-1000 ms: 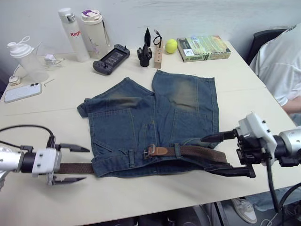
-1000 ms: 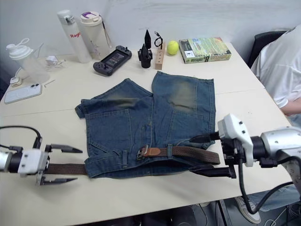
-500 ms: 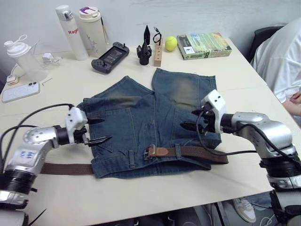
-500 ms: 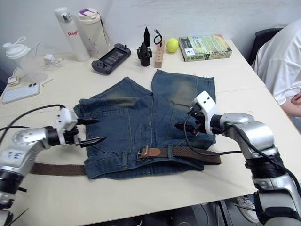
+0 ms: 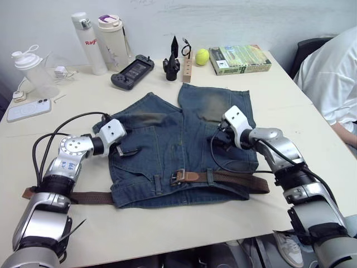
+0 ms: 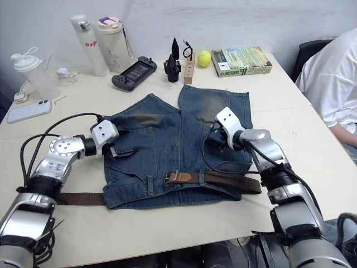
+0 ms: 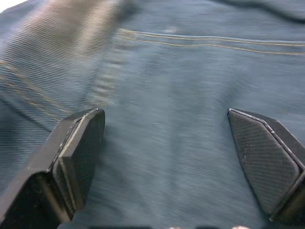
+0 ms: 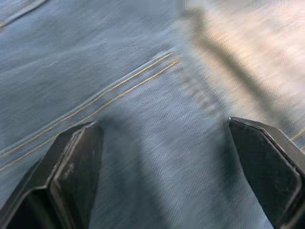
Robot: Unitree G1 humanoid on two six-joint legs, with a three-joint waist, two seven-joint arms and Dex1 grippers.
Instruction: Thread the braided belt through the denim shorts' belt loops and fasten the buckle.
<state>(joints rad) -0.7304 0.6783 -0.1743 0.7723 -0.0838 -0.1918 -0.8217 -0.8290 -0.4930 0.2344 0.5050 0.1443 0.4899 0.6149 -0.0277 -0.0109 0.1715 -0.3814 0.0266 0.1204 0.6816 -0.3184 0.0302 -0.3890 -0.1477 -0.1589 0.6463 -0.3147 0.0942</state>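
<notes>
Denim shorts: blue jean shorts [image 5: 178, 148] with faded yellowish patches on both legs, lying flat at the middle of the pale table [image 5: 167, 234], waistband toward the near edge, legs toward the far side.
Braided belt: long dark-brown woven strap [image 5: 240, 180] lying along the waistband; its tan tip [image 5: 189, 177] rests near the middle of the waist, and its other end trails off the shorts' left side onto the bare table [image 5: 83, 196].
Buckle: small silver metal frame [image 5: 177, 177] just beside the tan tip at the waistband's middle.
Belt loops: short blue denim strips [image 5: 210, 177] upright across the waistband; one crosses the belt right of the tan tip, another [image 5: 158, 183] stands left of the buckle.
Left gripper: black two-fingered gripper [image 7: 167, 157] over the shorts' left leg, fingers [image 7: 78, 143] spread wide above denim, holding nothing.
Right gripper: black two-fingered gripper [image 8: 167, 157] over the right leg by a yellow-stitched seam, fingers [image 8: 78, 152] spread wide, holding nothing.
Far-side items: two tall white bottles [image 5: 89, 36], clear shaker bottle [image 5: 32, 70], white phone [image 5: 28, 109], black handheld game console [image 5: 132, 71], black pointed object [image 5: 172, 60], wooden block [image 5: 187, 66], yellow ball [image 5: 202, 56], green book [image 5: 240, 58].
Bystander: person in a white shirt [image 5: 329, 72] seated at the table's right edge.
</notes>
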